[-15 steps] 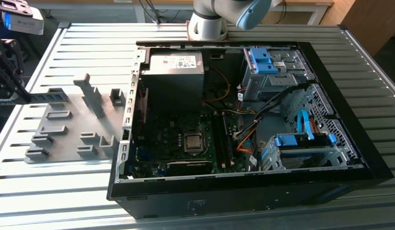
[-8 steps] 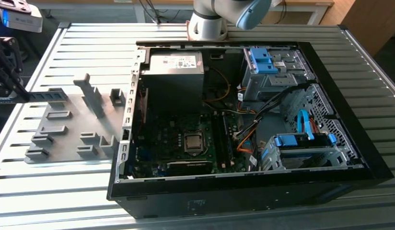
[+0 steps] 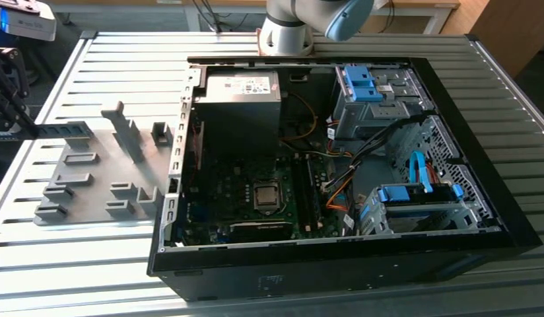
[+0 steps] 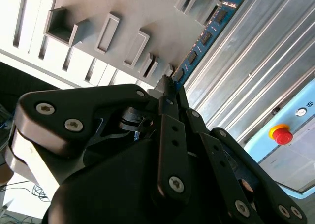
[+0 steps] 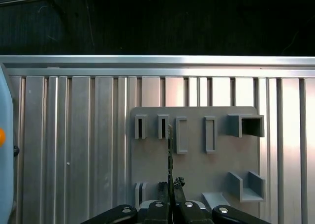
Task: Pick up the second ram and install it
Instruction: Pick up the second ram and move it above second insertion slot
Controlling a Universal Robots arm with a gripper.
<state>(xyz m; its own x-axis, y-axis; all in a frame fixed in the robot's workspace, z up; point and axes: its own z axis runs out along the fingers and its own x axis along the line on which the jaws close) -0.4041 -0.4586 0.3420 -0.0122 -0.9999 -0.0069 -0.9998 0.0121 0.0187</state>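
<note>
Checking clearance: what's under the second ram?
Grey fixture plate with slot blocks lies beneath the second ram, pinched by the gripper. Its lower edge is well above the plate, so there is no contact.

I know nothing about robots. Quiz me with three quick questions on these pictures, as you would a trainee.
1. True or false: the end effector is shut on the second ram.
2. In the exterior view, the grey fixture plate lies on which side of the computer case? A) the exterior view's left B) the exterior view's right C) inside it
3. Fill in: the second ram's board is coloured ____.
Key: 1 true; 2 A; 3 blue.
</note>
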